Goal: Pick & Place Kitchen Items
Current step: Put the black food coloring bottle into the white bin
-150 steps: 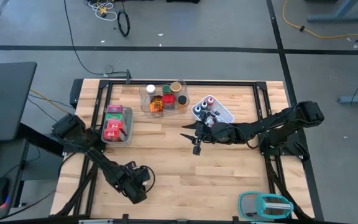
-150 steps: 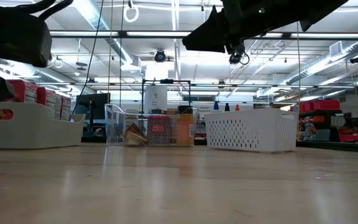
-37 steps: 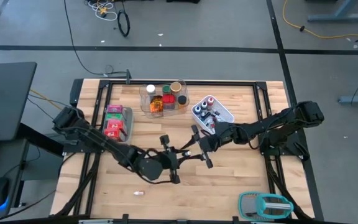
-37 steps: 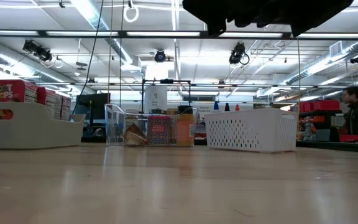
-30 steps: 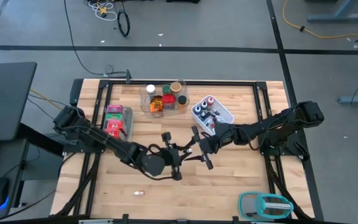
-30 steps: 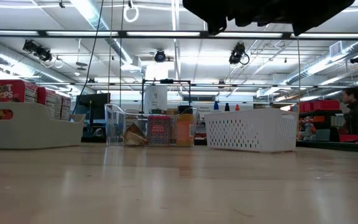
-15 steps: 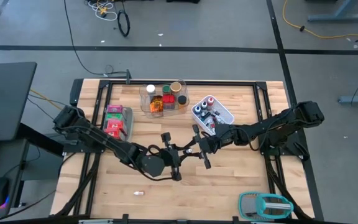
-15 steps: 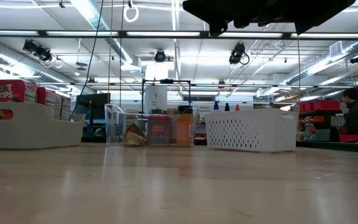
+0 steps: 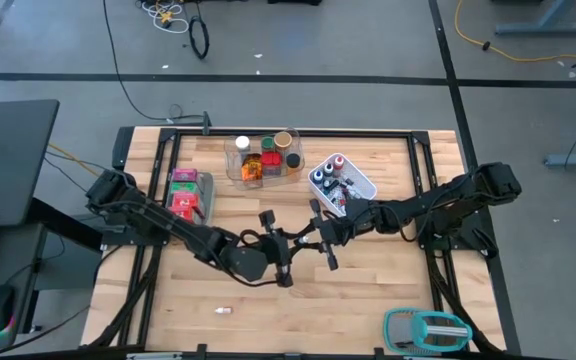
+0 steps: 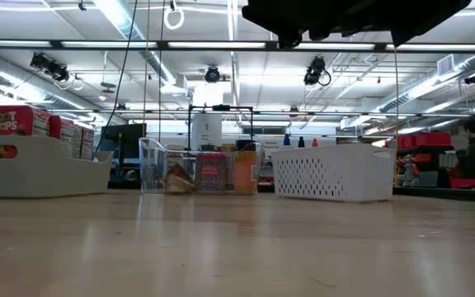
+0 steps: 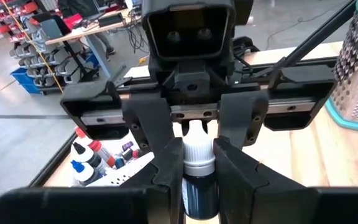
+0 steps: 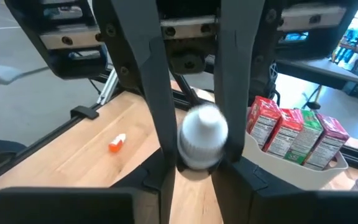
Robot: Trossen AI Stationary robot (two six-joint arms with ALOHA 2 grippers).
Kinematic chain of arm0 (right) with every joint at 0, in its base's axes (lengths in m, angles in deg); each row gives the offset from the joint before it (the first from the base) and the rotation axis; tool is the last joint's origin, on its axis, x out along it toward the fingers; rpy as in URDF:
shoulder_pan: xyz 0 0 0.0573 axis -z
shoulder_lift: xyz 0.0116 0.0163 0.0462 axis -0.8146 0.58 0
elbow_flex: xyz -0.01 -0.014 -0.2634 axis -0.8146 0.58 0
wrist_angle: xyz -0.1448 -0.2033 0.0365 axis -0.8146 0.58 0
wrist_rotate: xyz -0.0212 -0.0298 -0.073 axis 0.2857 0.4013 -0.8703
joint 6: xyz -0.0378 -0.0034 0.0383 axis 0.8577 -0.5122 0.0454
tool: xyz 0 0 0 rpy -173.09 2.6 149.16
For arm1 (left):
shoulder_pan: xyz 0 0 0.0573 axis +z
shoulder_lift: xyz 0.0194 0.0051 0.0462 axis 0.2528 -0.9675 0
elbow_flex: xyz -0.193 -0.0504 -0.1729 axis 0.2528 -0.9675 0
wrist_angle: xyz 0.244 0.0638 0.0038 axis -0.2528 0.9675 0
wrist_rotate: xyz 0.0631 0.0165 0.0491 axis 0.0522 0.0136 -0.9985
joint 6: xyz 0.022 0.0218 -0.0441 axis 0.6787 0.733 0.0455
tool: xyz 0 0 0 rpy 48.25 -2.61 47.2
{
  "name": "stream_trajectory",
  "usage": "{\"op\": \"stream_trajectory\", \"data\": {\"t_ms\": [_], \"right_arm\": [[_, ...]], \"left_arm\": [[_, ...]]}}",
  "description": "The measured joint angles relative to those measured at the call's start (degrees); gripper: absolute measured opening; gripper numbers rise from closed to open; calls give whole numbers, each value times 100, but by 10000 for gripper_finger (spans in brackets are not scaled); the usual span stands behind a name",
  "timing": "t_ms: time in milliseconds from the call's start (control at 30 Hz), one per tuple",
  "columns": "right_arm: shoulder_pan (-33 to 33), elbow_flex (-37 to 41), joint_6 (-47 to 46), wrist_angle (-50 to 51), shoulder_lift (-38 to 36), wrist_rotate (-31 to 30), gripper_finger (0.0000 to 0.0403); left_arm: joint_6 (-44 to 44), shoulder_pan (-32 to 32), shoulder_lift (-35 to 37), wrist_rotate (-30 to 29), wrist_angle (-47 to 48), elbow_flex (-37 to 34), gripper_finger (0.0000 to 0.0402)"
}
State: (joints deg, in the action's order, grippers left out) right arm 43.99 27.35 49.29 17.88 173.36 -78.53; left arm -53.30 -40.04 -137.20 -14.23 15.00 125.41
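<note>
Where the low view hides it, 2 wrist views show both pincers on the bottle.

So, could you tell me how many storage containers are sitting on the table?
3: a grey bin on the left, a clear tray at the back centre, and a white mesh basket right of it. None seems hidden.

Bright, even overhead strip lighting with soft shadows; wrist views blur close up.
</note>
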Motion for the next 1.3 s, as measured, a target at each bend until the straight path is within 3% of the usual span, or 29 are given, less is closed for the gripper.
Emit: {"op": "stream_trajectory", "data": {"t_ms": [267,567,800,967,1133,1300], "right_arm": [[-7,0,-2,39,0,-103,86],[-7,-4,-73,125,-2,-155,98],[8,-15,-221,175,-9,-608,89],[-3,-15,-360,226,-9,-876,94],[8,-15,-532,514,-9,-1753,93],[37,-15,-1094,1260,-15,-3654,94]], "left_arm": [[-64,23,0,83,46,-4,115],[-20,24,0,-21,73,-13,152],[66,-28,28,-740,94,-19,173],[-136,-61,239,-663,54,-20,180],[-171,-145,475,-661,283,-20,181],[-759,-307,765,-584,1174,-13,181]]}}
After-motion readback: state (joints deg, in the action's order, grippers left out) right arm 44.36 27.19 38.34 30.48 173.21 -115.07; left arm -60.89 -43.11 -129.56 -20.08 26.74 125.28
